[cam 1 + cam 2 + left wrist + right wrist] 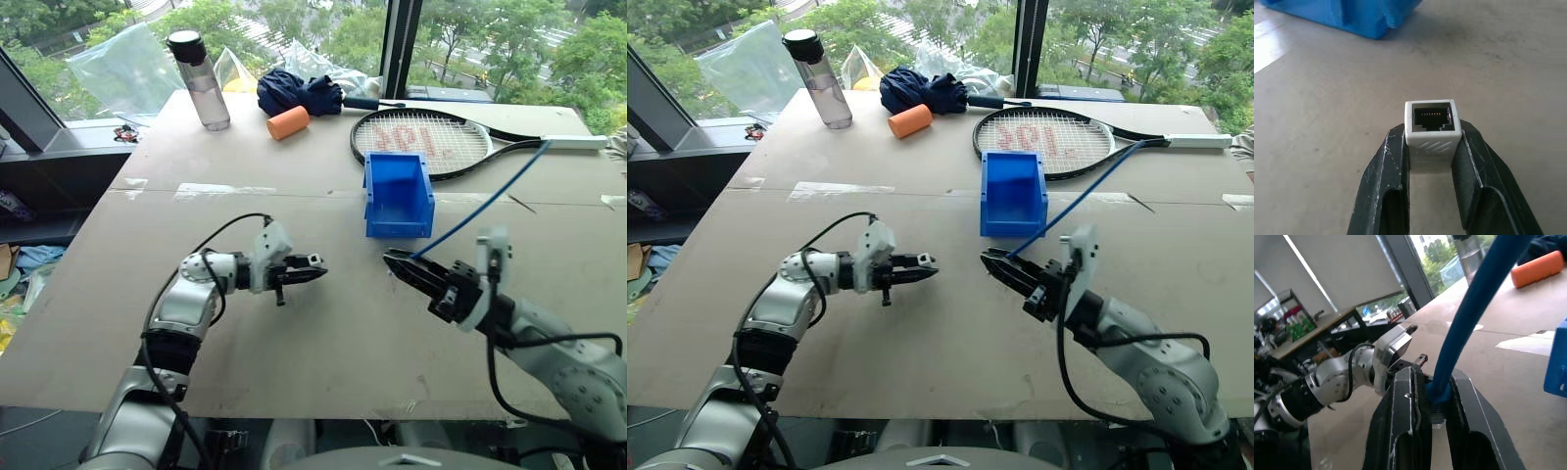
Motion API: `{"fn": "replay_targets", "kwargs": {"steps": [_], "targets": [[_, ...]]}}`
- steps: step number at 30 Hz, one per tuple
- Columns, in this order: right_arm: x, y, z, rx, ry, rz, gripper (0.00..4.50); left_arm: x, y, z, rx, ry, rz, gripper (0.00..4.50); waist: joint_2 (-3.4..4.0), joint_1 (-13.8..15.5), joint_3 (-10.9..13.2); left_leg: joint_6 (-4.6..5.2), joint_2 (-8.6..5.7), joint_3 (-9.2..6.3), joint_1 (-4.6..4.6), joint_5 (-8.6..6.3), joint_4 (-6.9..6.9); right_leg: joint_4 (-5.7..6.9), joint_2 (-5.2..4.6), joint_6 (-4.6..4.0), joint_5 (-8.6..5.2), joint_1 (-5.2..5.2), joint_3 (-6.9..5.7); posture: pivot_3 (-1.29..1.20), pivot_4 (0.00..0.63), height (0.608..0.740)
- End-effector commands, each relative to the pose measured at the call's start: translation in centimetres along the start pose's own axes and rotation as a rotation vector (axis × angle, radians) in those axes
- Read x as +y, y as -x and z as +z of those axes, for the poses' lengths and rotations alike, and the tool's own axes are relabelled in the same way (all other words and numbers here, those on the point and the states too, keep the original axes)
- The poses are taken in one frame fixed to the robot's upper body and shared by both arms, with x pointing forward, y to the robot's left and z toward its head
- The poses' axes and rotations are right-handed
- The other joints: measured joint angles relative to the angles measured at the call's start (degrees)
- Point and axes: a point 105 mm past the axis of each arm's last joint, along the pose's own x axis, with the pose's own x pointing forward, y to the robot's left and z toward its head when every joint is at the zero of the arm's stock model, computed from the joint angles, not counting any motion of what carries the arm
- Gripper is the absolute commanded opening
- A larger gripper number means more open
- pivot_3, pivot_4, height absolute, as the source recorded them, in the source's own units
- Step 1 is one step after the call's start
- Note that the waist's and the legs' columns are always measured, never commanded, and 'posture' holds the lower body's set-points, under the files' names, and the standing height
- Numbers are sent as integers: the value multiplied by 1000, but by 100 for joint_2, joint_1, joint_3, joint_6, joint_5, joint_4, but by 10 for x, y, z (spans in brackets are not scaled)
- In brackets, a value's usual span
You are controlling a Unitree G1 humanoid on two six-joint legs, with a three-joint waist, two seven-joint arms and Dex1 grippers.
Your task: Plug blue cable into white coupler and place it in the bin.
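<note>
Left wrist view is showing the left gripper (1432, 147) pinching the white coupler (1430, 123), a ridged square plastic block, dark socket facing outward, apparently to receive a plug. Facing it, the right gripper (404, 265) is clamping the rubbery blue cable (480, 208) near its plug end. Beyond both, the glossy blue bin (399, 194) is sitting on the matte table (294, 352).
</note>
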Motion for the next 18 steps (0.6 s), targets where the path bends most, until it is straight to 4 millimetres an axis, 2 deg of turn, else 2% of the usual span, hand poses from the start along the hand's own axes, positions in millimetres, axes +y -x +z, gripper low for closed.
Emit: {"fn": "replay_targets", "kwargs": {"steps": [1, 6, 9, 13, 18], "targets": [[-7, -14, -10, 100, 99, 82, 0, -12, -19, 14, 0, -60, -140, 564, -2, 2, -1, 0, -1, -2, 0, 0, 2, 0, 2, 0, 0, 2, 0, 0, 150, 740], [-19, -33, -18, 176, 176, 162, 0, -12, -31, 14, 53, -107, -221, 564, -2, -13, -1, 1, 2, -11, -9, 0, -2, 0, 17, 12, 6, -6, 0, 0, 150, 740], [-29, -42, -25, 234, 234, 206, 0, -9, -32, 12, 107, -141, -271, 564, -1, -18, -1, 2, 5, -13, -11, 0, 1, 2, 25, 12, 7, -12, 2, 0, 150, 740], [-31, -49, -27, 251, 256, 248, 0, -7, -32, 9, 133, -159, -288, 564, -1, -18, -1, 2, 6, -14, -14, 0, 1, 3, 25, 16, 9, -14, 1, 0, 150, 740], [-36, -51, -45, 340, 285, 282, 0, -5, -33, 10, 132, -159, -283, 564, 0, -12, 0, 2, 6, -17, -38, 0, 9, 5, 25, 23, 14, -31, -1, 0, 150, 740]]}}
